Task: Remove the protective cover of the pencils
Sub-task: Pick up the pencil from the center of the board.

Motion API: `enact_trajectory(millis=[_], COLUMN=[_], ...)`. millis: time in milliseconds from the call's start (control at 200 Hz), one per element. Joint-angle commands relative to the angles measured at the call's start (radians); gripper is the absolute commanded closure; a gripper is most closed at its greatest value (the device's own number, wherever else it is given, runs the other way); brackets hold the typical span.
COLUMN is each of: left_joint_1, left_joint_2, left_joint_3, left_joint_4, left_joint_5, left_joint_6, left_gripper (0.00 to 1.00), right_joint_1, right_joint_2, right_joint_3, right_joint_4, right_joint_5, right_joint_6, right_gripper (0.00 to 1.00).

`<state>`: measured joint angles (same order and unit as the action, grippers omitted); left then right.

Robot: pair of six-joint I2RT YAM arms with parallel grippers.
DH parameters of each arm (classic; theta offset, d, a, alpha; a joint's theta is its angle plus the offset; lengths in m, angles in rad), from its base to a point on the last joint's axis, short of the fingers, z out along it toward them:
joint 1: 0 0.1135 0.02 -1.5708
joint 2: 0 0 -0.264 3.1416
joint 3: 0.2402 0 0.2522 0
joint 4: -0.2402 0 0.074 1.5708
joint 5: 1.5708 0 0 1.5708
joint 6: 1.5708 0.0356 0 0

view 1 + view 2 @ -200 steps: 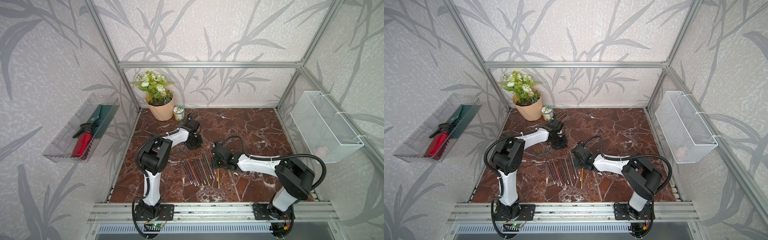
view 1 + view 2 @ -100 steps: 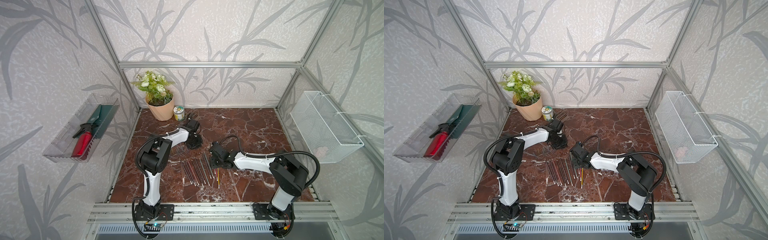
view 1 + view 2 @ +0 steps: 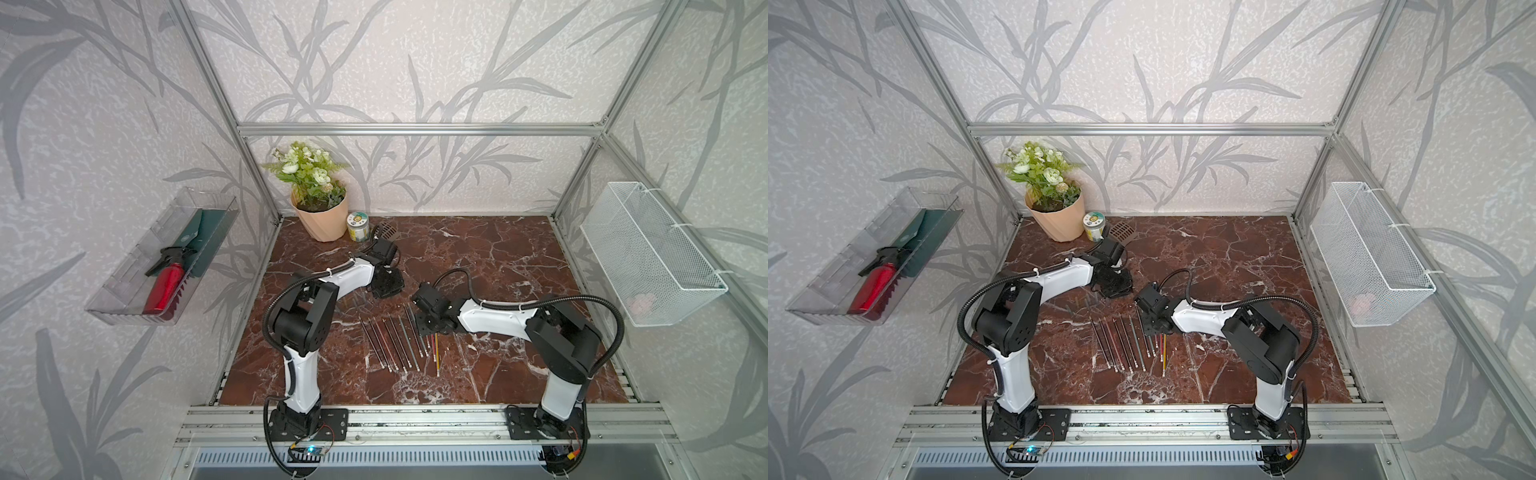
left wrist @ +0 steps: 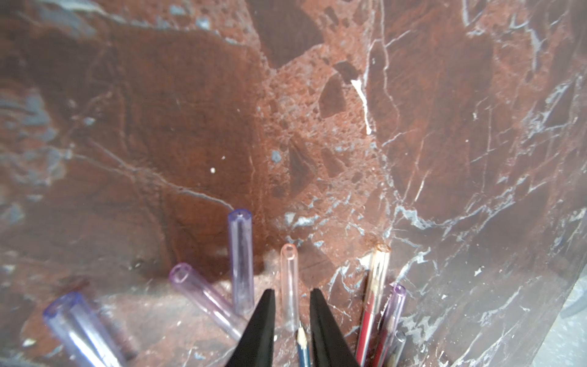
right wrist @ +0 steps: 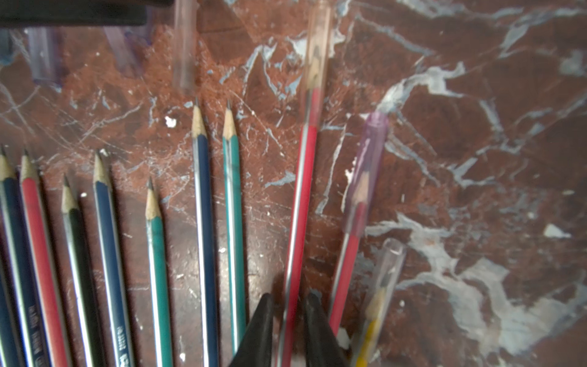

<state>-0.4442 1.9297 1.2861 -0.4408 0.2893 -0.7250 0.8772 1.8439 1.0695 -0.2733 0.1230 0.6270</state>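
Red-brown marble bench between leaf-patterned walls, with a row of slim pencils in its middle and both arms reaching to the row.

These pencils lie flat, side by side and a little fanned, their long axes running front to back: the sharpened tips point to the back wall, the pale eraser ends to the front rail. Most tips are bare; three pencils on the right arm's side each wear a clear plastic tube cap. The left arm's black fingers stand narrowly apart on both sides of a pinkish clear cap, which lies just off the tip of a blue pencil; loose purple caps lie beside it. The right arm's fingers stand narrow around the shaft of a capped red pencil; whether they press it I cannot tell.
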Motion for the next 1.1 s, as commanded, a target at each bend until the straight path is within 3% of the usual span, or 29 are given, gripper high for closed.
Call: enact_trajectory(millis=[0,555,1095], left_joint_1=[-0.003,0.004,0.007], left_joint_2=[-0.068,-0.428,-0.528], left_joint_3=[-0.030,-0.325,-0.418], left_joint_4=[0.036,0.336,0.454], left_joint_5=[-0.007,-0.090,-0.068], left_joint_6=[0.007,-0.006,-0.013], left_gripper=[0.76,0.70,0.68], right_joint_1=[-0.001,0.013,0.030], right_joint_2=[0.038,0.051,-0.069], right_joint_3=[0.026,0.052,0.041], right_joint_4=[-0.061,-0.082,-0.067], right_joint_5=[0.018,0.033,0.046], right_joint_6=[-0.006,-0.001,-0.027], right_gripper=[0.81,0.92,0.99])
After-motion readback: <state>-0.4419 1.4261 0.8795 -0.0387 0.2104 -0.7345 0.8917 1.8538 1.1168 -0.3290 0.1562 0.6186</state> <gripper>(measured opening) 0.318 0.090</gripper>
